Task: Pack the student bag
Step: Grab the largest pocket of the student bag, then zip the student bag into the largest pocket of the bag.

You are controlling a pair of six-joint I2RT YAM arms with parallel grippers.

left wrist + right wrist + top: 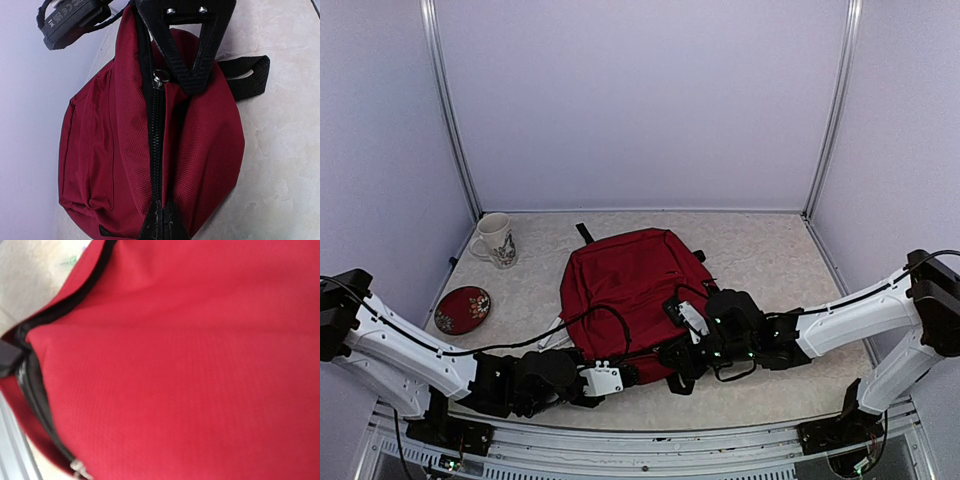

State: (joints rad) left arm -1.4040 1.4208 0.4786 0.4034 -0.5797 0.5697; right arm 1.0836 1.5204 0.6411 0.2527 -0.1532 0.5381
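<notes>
The left gripper (192, 82) is sitting with its jaws together, its tip pressing into the red fabric at the zipper's far end, well away from the pull (160, 76). Whether any cloth is pinched in there, I cannot tell. The right gripper (680, 350) is lying low on the near right part of the student bag (630, 275), jaws together too. Its own camera is showing mostly red weave, so a hold on fabric can't be confirmed.

The bag is lying flat in the middle of the counter (770, 260), its near end toward the arms. The zipper (156, 130) is running closed down the seam in the left wrist view.

Handling-wise, this looks soft and floppy. The cloth is puckering along the zipper, so it will likely sag and fold rather than hold a shape. It is probably light, with a coarse weave that should be giving the pads decent bite.

The best holds, by my reckoning, are the metal pull for opening, a fold of fabric beside the seam for bracing, or the black strap (247, 75). A mug (495, 240) and a red dish (462, 309) are waiting well off to the left.
</notes>
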